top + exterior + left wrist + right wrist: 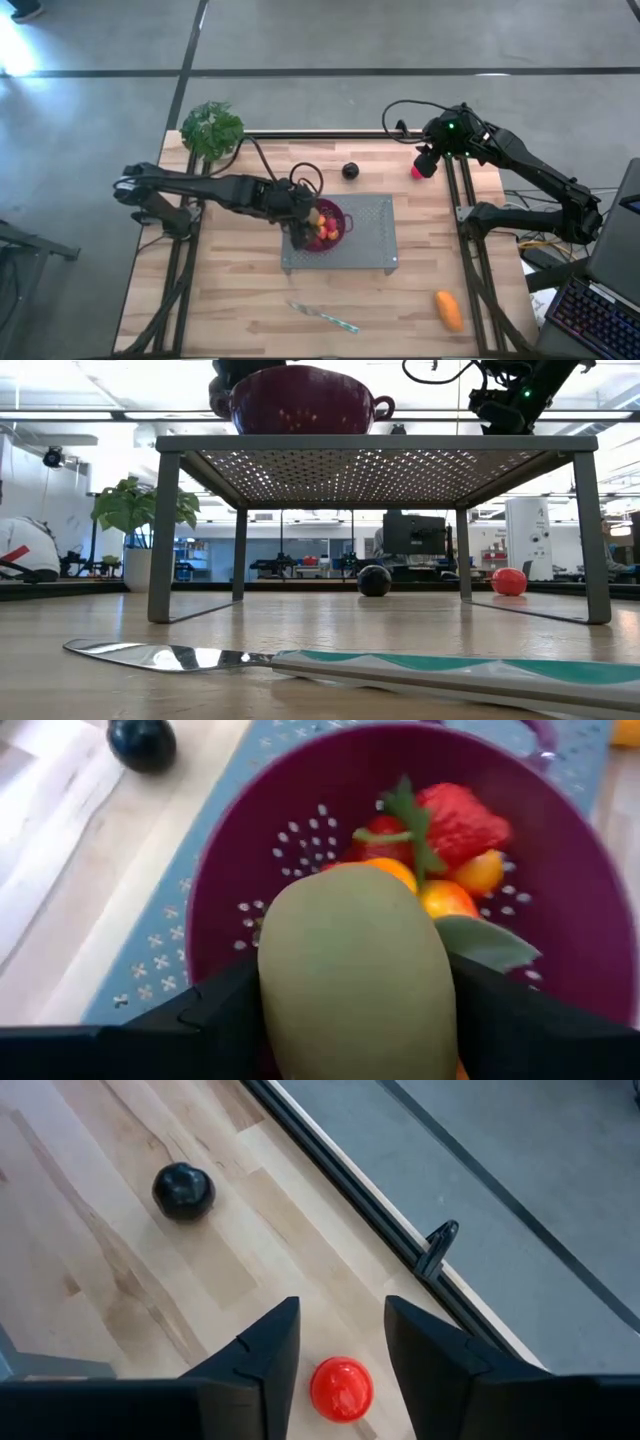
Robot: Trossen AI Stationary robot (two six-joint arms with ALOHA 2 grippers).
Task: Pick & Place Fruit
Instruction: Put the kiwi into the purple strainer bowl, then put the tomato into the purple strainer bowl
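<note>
A purple colander bowl (335, 232) stands on a grey perforated rack (370, 235) at mid-table. In it lie red strawberries (455, 820) and small orange pieces (478, 872). My left gripper (355, 1015) reaches over the bowl's left rim and is shut on an olive-green kiwi (350, 960). My right gripper (340, 1335) hovers open at the far right, above a pink-red ball (341, 1388) that rests on the wood. A dark plum (350, 170) lies behind the rack. An oblong orange fruit (449, 310) lies near the front right. My left gripper pinches the kiwi between its two fingers (225, 1015), one on each long side (272, 990). The fingers slant down from the table's left. The kiwi sits over the bowl's inside, above the other fruit; whether it touches them I cannot tell.
A slim knife (322, 317) with a teal handle lies near the front edge. A leafy green plant (212, 128) stands at the far left corner. Black rails (470, 250) run along both table sides. Bare wood lies around the rack.
</note>
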